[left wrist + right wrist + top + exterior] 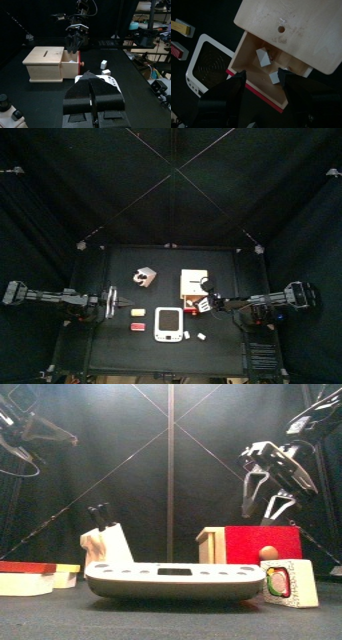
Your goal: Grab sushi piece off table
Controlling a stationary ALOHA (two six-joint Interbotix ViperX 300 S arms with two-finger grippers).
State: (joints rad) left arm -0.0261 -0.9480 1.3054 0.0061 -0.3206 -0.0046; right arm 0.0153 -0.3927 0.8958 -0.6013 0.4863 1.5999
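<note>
The sushi piece (187, 335) is a tiny white lump on the black table (114, 268), just right of the white device, with a second small white lump (201, 337) beside it. The left wrist view shows both lumps on the tabletop, the sushi piece (106, 72) being the nearer. My right gripper (214, 306) hangs open over the wooden box's red side, as the front view (274, 489) and its own wrist view (268, 97) show. It holds nothing. My left gripper (93, 85) rests shut at the table's left side.
A wooden box (197, 281) with a red part (261, 544) stands right of centre. Two white lumps (263, 56) show against its wood. The white device (167, 323) lies near the front. A white block (143, 278) and red-and-yellow pieces (136, 320) lie to the left.
</note>
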